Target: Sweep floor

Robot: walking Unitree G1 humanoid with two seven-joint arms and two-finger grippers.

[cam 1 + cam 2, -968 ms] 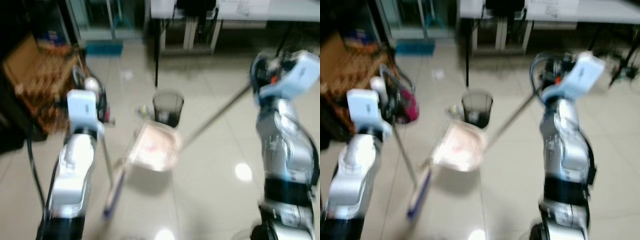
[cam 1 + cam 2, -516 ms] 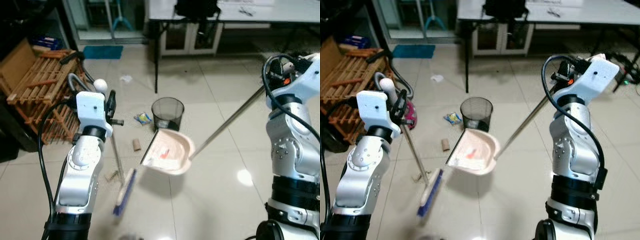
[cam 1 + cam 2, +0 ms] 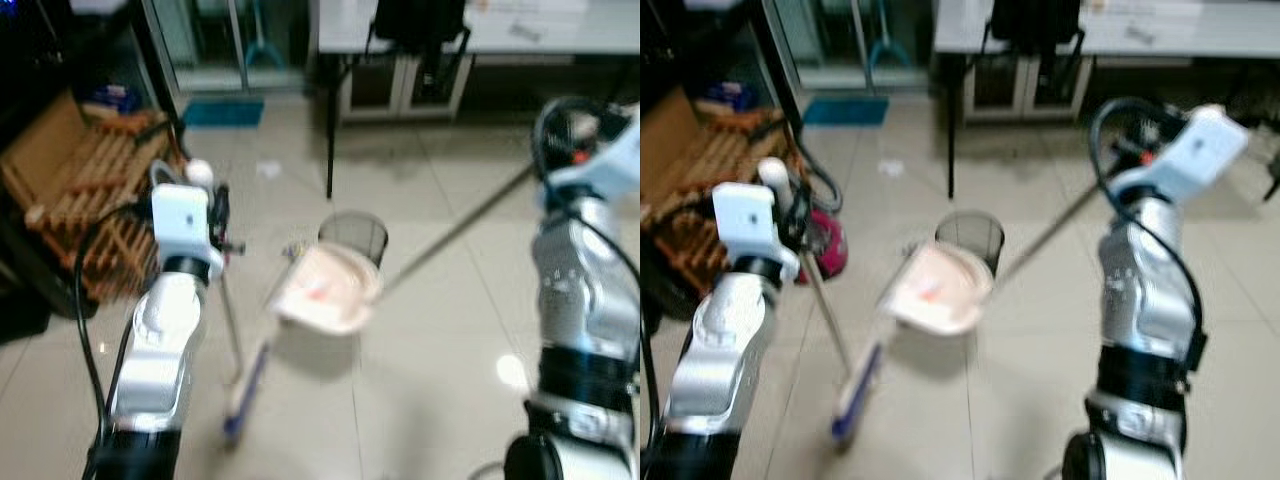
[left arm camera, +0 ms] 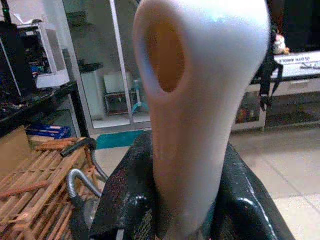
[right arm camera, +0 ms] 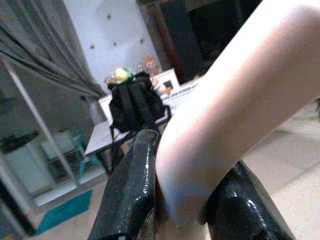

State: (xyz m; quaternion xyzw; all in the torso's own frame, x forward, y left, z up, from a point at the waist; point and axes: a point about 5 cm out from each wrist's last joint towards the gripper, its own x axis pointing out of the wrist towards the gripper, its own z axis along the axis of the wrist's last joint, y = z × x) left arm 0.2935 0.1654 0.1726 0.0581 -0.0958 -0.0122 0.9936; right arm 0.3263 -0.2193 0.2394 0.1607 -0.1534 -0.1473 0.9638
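Note:
My left gripper (image 3: 213,212) is shut on the broom (image 3: 228,320) just below its white knob (image 4: 197,75). The thin shaft slants down to a blue brush head (image 3: 245,392) on the tiles. My right gripper (image 3: 1122,165) is shut on the long handle (image 5: 235,120) of a pale pink dustpan (image 3: 325,290). The pan hangs off the floor, its far edge against the black mesh bin (image 3: 357,232). A small red scrap (image 3: 318,291) lies inside the pan. The head views are blurred.
A wooden slatted rack (image 3: 85,185) and a vacuum hose (image 3: 810,175) stand at the left. A table with black legs (image 3: 329,130) and a white cabinet are behind the bin. A teal mat (image 3: 225,110) and a paper scrap (image 3: 268,170) lie farther back.
The whole view has shifted and blurred, so the camera moved. The dustpan now sits closer to the bin's rim. Both grips look the same.

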